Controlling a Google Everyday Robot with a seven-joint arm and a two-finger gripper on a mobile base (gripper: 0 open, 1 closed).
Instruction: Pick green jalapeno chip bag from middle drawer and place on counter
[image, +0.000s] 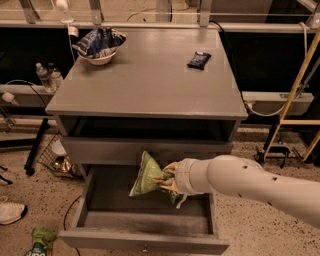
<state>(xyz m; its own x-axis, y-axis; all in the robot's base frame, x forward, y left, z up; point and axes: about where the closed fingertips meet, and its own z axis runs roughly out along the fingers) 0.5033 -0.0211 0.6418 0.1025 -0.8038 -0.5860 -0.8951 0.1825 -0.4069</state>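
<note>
Camera view, from the left edge: what lies there? (Ana)

At lower left, a white shoe (10, 211) and a small green pouch (40, 242) lie on the speckled floor (27, 177). At upper left, a bowl (101, 59) with a blue bag (100, 40) in it stands on the counter (150, 85). (Ben)

And in the middle? (Ana)

At bottom centre the middle drawer (145, 220) is pulled open. The green jalapeno chip bag (146, 176) hangs tilted above its floor. The gripper (169, 181) is just right of the bag, its fingers clamped on the bag's right edge. (Ben)

And to the right? (Ana)

The white arm (250, 185) runs to the lower right corner. A dark packet (199, 60) lies on the counter, upper right. (Ben)
</note>
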